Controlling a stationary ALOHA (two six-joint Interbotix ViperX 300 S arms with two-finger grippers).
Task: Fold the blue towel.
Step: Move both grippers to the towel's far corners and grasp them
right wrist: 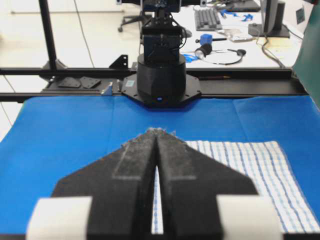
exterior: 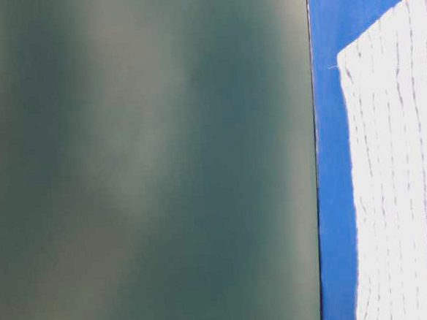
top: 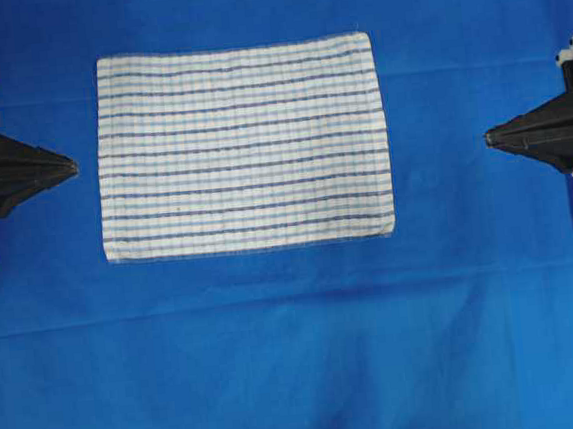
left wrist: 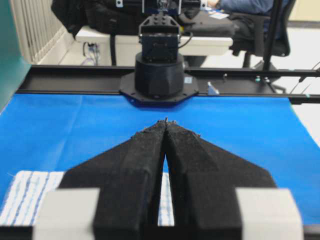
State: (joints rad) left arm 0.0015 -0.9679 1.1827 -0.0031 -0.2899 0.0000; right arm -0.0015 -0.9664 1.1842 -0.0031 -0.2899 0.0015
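Where the overhead view looked straight down, the rectangular white woven towel with thin blue and dark-blue check stripes (top: 242, 146) lay flat and unfolded on the plain solid-blue cloth (top: 299, 354) covering the bench, set toward the far half and slightly left of centre. The black pointed left tool (top: 70, 169) sat just off the towel's left edge, tips pressed together, nothing in it. The black right tool (top: 491, 137) stood well apart from the right edge, likewise closed and empty.

Table-level view: mostly a blurred dark-green panel (exterior: 148, 164); at right a strip of blue cloth (exterior: 333, 195) and part of the towel (exterior: 398, 176), flat.

Left wrist view: left tool (left wrist: 166, 123) tips met, a thin slit further back; towel (left wrist: 25, 197) below and to its left. Opposite arm's black base (left wrist: 160, 75) beyond.

Right wrist view: right tool (right wrist: 156, 131) tips together, holding nothing; towel (right wrist: 250, 170) to its right on the cloth.
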